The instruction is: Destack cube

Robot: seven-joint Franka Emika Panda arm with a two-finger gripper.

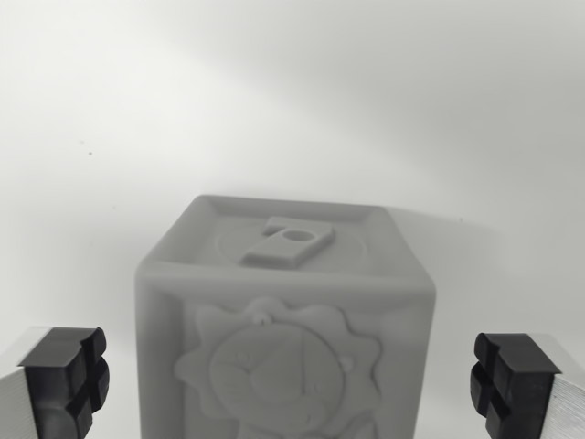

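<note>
The end effector (291,384) shows two fingers (62,380) of brushed silver metal, each capped with a chunky black rubber pad, its face cut by cross-shaped grooves

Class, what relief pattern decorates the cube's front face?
A sun-like disc ringed by wavy rays on the cube, in the wrist view.

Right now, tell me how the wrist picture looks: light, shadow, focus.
Wrist view: soft, even, washed-out light that reads almost grey, no hard glare; the cube and the pincer pads are fairly sharp, the relief on the cube's faces readable; the white surface behind is featureless, with a faint shadow at the cube's right in this view.
</note>
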